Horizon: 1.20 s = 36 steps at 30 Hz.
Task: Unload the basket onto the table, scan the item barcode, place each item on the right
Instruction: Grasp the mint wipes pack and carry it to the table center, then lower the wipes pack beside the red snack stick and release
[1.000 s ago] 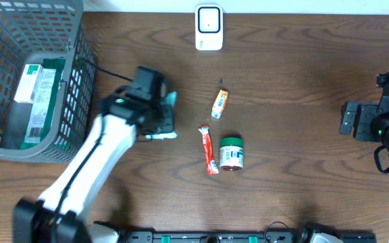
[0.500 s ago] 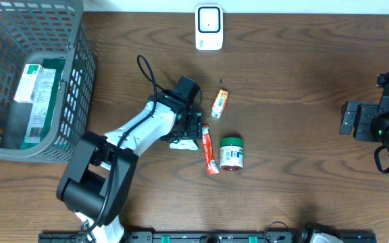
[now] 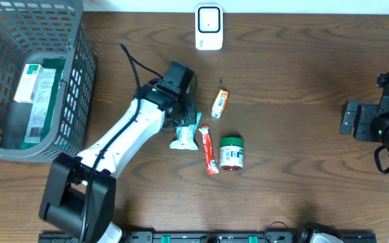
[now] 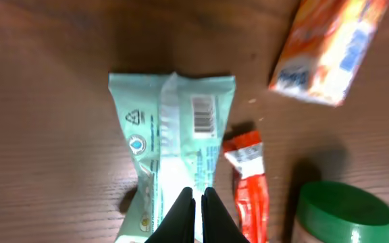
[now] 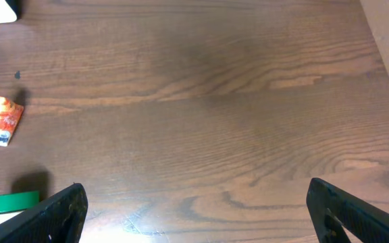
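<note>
A mint-green packet [image 3: 184, 137] lies flat on the wooden table, its barcode [image 4: 202, 113] facing up near the far end. My left gripper [image 3: 190, 121] hovers just over the packet [image 4: 171, 135]. In the left wrist view the left gripper [image 4: 198, 202] has its jaws pressed together, with nothing visibly between them. The white scanner [image 3: 209, 27] stands at the table's far edge, well beyond the packet. My right gripper [image 5: 198, 209] is wide open over bare wood at the far right [image 3: 351, 120].
A red stick sachet [image 3: 209, 150] lies right beside the packet. A green-lidded jar [image 3: 231, 153] and an orange sachet [image 3: 219, 103] are close by. A grey plastic basket [image 3: 80, 101] holding boxes [image 3: 36, 88] fills the far left corner.
My left arm carried the packet to the right, set it down beside the red sachet and let go. Its jaws opened, then shut. The right arm stayed still.
</note>
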### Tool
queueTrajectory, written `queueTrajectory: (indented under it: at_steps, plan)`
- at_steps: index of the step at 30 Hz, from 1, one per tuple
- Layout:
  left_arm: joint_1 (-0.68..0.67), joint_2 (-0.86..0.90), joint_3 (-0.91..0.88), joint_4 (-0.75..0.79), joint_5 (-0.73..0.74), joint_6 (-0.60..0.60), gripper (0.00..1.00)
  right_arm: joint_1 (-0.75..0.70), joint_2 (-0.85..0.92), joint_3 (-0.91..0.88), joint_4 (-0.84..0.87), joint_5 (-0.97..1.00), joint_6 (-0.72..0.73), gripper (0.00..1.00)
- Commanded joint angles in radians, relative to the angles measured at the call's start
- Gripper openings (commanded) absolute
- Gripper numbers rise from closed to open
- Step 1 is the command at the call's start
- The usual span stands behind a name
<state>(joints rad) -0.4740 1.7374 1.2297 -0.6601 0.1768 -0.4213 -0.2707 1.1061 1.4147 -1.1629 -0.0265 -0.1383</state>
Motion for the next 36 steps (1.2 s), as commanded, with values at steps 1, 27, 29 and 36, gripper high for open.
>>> queueTrajectory:
  at_steps: [1, 27, 29, 36]
  plan:
    - [-0.019, 0.07, -0.037, -0.005, -0.001, 0.005, 0.07, -0.007, 0.0, 0.011, -0.001, -0.001, 0.011, 0.99]
    - [-0.049, -0.019, -0.024, 0.049, -0.238, 0.057, 0.13, -0.007, 0.0, 0.011, -0.001, -0.001, 0.011, 0.99]
    - [-0.049, 0.022, -0.024, 0.05, -0.238, 0.057, 0.13, -0.007, 0.0, 0.011, -0.001, -0.001, 0.01, 0.99]
    - [-0.049, 0.154, -0.024, 0.098, -0.238, 0.057, 0.13, -0.007, 0.0, 0.011, -0.001, -0.001, 0.01, 0.99]
